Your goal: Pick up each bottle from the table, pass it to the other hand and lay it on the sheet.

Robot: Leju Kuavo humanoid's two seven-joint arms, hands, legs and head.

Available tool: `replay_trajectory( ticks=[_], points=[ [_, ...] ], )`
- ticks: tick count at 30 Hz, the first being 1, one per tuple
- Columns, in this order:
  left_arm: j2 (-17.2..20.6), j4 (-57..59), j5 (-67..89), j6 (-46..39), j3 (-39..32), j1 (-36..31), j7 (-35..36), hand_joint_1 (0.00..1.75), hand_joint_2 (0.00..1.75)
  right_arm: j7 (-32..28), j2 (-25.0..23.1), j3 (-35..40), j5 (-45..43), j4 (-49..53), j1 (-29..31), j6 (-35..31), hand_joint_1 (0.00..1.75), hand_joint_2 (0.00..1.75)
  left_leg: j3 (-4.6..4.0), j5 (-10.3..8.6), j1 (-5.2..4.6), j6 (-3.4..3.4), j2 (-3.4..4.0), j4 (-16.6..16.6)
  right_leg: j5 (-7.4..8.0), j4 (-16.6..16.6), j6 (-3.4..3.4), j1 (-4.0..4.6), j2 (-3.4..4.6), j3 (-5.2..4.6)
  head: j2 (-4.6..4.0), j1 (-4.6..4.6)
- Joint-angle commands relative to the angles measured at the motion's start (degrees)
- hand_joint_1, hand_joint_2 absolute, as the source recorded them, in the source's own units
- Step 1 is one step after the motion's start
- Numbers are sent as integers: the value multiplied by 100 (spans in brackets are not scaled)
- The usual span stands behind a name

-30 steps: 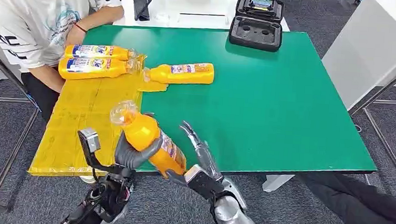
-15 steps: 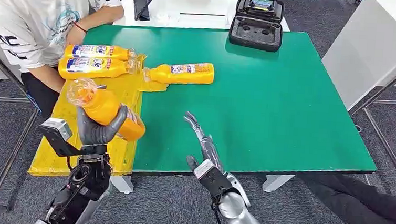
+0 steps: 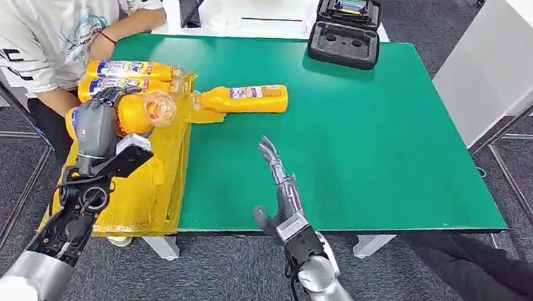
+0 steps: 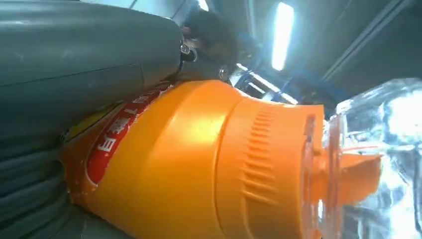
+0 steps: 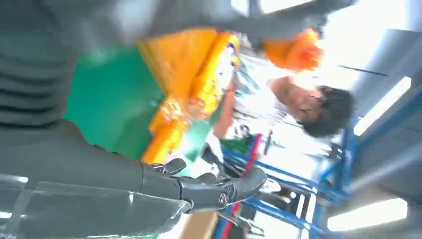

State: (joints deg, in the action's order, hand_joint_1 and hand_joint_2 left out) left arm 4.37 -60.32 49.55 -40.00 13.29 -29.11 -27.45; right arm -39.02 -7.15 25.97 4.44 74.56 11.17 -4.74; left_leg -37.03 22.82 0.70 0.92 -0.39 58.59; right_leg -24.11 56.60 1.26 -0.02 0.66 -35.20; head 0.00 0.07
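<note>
Head view's pretty clear for us: left hand (image 3: 97, 126) is wrapped round the bottle (image 3: 135, 111), held roughly level high above the yellow sheet (image 3: 150, 178), clear cap toward the green table (image 3: 363, 143), while right hand (image 3: 279, 183) hangs spread, empty, well apart.

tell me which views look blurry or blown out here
Head view: sharp and evenly lit. Left wrist view: the held bottle is very close, its clear cap glaring white. Right wrist view: smeared throughout, bright background washed out behind the right hand.
</note>
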Motion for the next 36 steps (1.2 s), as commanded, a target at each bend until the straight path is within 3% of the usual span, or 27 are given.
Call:
replay_trajectory(
  ticks=[1,7,12,17,21,36],
  points=[
    [394,1582,196,91,534,-795,433,175,175,-49,277,335,-199,651,-7,-186,0,175,23,8,-3,0,-5,-4,-12,-1,0,-1,-15,24,0,2],
    [490,2344,202,867,893,-1144,733,175,175,14,310,486,-253,595,84,-246,0,175,20,6,-1,-1,8,-4,-8,-2,-1,-1,-6,20,0,4],
    [494,2366,175,898,890,-1155,748,175,175,14,309,486,-253,577,99,-247,0,175,27,10,-2,-1,6,-3,-13,-1,0,-1,-10,27,0,2],
    [654,2656,186,1754,1220,-1341,1052,175,175,20,297,500,-290,470,191,-226,0,175,25,10,-1,-1,7,-1,-13,0,0,0,-9,25,0,2],
    [659,2675,176,1745,1218,-1347,1037,175,175,20,292,502,-290,447,201,-224,0,175,12,5,-1,-1,10,-2,-6,-1,0,0,-3,12,0,4],
    [547,3798,689,4035,2113,-2220,1007,175,175,230,57,353,-349,74,511,291,0,175,12,5,1,-1,6,0,-6,0,-1,2,-5,15,0,2]
  ],
)
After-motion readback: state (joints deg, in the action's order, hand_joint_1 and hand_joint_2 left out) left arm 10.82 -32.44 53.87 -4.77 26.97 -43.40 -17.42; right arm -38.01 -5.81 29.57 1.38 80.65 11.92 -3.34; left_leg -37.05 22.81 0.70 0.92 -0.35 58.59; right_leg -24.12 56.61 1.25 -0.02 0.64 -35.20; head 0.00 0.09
